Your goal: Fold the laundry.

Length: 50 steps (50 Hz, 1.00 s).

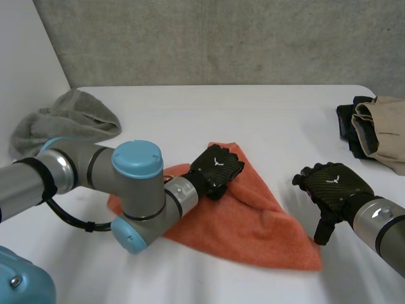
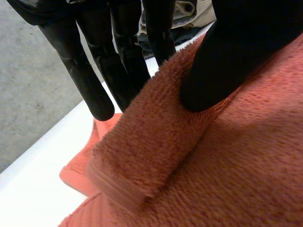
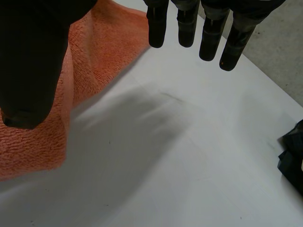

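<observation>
An orange towel (image 1: 253,221) lies rumpled in the middle of the white table (image 1: 190,107). My left hand (image 1: 217,170) rests on its far corner. In the left wrist view the thumb (image 2: 222,61) presses a raised fold of the towel (image 2: 156,156) against the fingers (image 2: 118,61) behind it, so the hand is shut on the cloth. My right hand (image 1: 335,187) hovers over bare table just right of the towel's right edge. Its fingers (image 3: 189,23) hang straight and apart, holding nothing, with the towel (image 3: 90,56) beside the thumb.
A grey towel (image 1: 66,120) lies crumpled at the far left. A stack of folded beige and dark clothes (image 1: 380,130) sits at the right edge; its dark cloth (image 3: 293,161) lies beyond my right hand. A grey wall stands behind the table.
</observation>
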Motion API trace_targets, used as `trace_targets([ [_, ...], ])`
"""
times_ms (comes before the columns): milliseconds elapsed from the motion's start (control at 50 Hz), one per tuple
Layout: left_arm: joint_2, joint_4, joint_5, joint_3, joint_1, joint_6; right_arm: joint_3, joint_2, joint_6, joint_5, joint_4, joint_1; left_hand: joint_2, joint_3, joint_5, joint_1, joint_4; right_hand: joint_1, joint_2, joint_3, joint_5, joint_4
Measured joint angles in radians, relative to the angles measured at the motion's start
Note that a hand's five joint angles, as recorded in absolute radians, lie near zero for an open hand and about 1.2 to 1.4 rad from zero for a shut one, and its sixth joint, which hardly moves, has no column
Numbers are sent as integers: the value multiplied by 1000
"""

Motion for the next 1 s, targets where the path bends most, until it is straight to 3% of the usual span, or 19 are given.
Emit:
trace_targets([
  [160, -1, 3, -142, 89, -3, 68, -4, -15, 13, 4, -20, -16, 43, 43, 11, 0, 41, 0, 0, 0, 0, 0],
  [220, 52, 9, -211, 118, -1, 116, -14, -32, 35, 6, -32, -45, 43, 43, 11, 0, 41, 0, 0, 0, 0, 0],
  [320, 180, 27, -252, 121, 4, 143, -43, -47, 123, 4, -33, -76, 43, 43, 11, -1, 45, 0, 0, 0, 0, 0],
  [520, 415, 41, -243, 59, 14, 143, -119, -49, 361, -29, 7, -84, 45, 45, 11, -1, 45, 0, 0, 0, 0, 0],
  [620, 508, 40, -239, 25, 17, 144, -163, -34, 425, -96, 42, -80, 45, 45, 11, -1, 45, 0, 0, 0, 0, 0],
  [780, 595, 33, -238, -13, 26, 146, -274, 48, 579, -170, 99, -78, 48, 48, 11, -1, 45, 0, 0, 0, 0, 0],
  [1000, 689, 24, -262, -84, 25, 135, -386, 149, 727, -171, 123, 2, 48, 48, 11, -1, 45, 0, 0, 0, 0, 0],
])
